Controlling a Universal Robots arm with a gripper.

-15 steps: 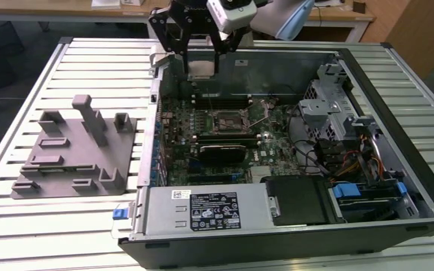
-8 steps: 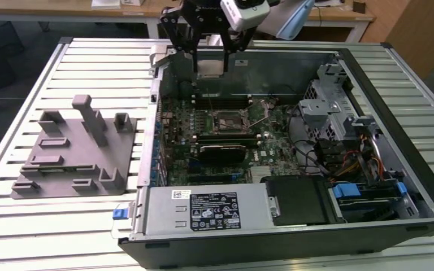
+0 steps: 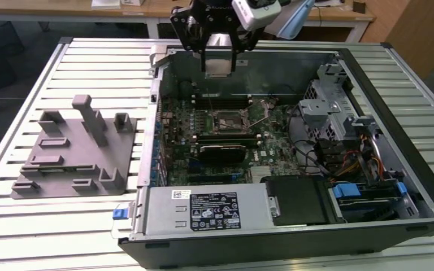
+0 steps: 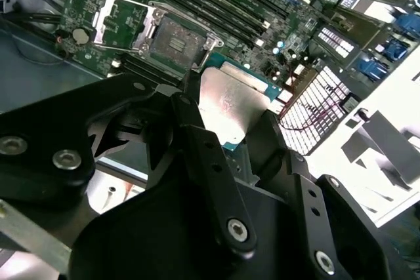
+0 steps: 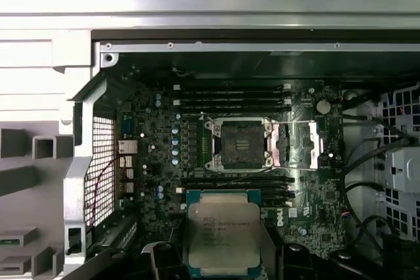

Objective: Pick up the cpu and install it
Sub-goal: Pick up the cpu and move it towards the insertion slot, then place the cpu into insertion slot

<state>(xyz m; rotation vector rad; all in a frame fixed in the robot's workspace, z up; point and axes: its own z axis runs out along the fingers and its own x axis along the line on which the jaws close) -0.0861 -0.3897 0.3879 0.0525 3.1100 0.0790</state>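
My gripper (image 3: 218, 63) hangs above the open computer case (image 3: 420, 186), shut on the cpu (image 3: 218, 68), a small square chip with a pale silver top. In both wrist views the cpu (image 5: 223, 227) (image 4: 228, 100) sits level between the two black fingers (image 4: 197, 136). The dark square socket (image 5: 236, 143) lies open on the green motherboard (image 3: 202, 121), its metal frame (image 5: 295, 145) folded to one side. The cpu is well above the socket (image 3: 228, 119).
A large grey holder with upright posts (image 3: 74, 152) rests on the slatted table (image 3: 21, 226) at the exterior view's left. Inside the case are memory slots (image 5: 230, 96), a drive cage (image 3: 330, 113), cables (image 3: 345, 164) and a power supply (image 3: 202, 212).
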